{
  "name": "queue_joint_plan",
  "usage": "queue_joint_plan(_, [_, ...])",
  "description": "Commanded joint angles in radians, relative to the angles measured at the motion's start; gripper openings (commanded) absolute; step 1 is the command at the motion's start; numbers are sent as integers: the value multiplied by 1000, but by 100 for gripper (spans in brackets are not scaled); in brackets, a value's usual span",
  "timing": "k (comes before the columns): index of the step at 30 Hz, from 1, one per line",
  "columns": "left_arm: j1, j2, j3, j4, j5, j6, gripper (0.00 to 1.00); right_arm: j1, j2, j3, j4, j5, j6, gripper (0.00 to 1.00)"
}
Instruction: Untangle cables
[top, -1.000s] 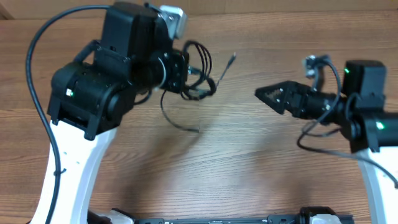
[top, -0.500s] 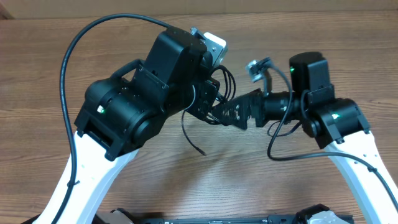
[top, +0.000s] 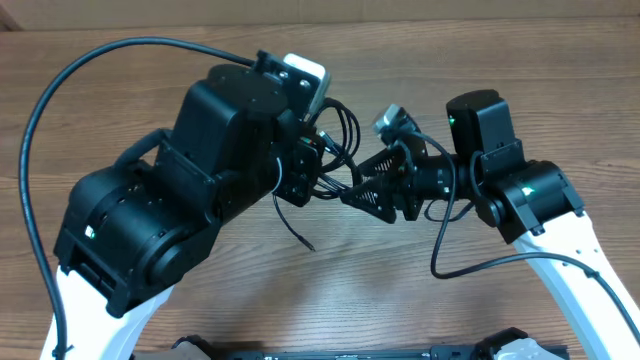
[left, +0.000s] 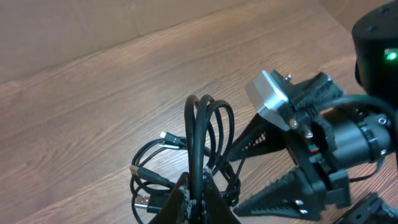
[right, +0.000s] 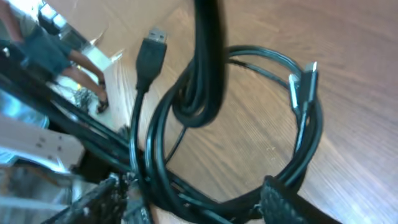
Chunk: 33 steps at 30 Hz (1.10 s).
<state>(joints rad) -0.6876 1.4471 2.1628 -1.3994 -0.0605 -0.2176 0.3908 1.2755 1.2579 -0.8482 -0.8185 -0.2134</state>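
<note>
The cables are thin black cords bunched in loops, held above the wooden table between the two arms. My left gripper is shut on several upright loops, which are pinched between its fingertips. A loose end hangs in the air above the table. My right gripper reaches in from the right. Its jaws stand apart, straddling several strands of the bundle. A USB plug and a small metal-tipped plug hang free.
The left arm's thick black supply cable arcs over the table's left side. The right arm's own cable loops under its wrist. A cardboard wall runs along the far edge. Bare wood lies in front.
The right gripper has travelled left from the table's right side into the bundle, and its jaws have narrowed around the strands. The left arm has shifted, still holding the loops.
</note>
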Motion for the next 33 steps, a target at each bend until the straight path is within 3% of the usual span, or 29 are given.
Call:
queue_joint_plan(1, [1,-10,23,-2,-18,-107,4,3,16,11,4,10,-96,70])
queue_joint_plan(12, [12,-10,41,-6,-48,-165,4,3,51,11,-8,-11,-132,69])
queue_joint_plan(15, [35,-9,46,1,-47,-171,4,3,62,11,-19,-24,-133,53])
queue_joint_plan(20, [61,-9,46,22,-47,-181,4,3,62,11,-20,-40,-133,48])
queue_joint_plan(21, [60,-9,46,24,-42,-181,4,3,62,11,-18,-40,-133,37])
queue_joint_plan(22, [60,-9,46,25,-40,-183,4,3,62,11,-17,-40,-133,34])
queue_joint_plan(23, [60,-9,46,24,-39,-183,4,3,62,11,-15,-43,-133,37])
queue_joint_plan(24, [60,-9,46,24,-39,-183,4,3,62,11,-13,-48,-132,57])
queue_joint_plan(26, [60,-8,46,23,-34,-183,4,3,62,11,-8,-51,-132,76])
queue_joint_plan(33, [60,-5,46,24,6,-192,4,3,62,11,29,-101,-132,80])
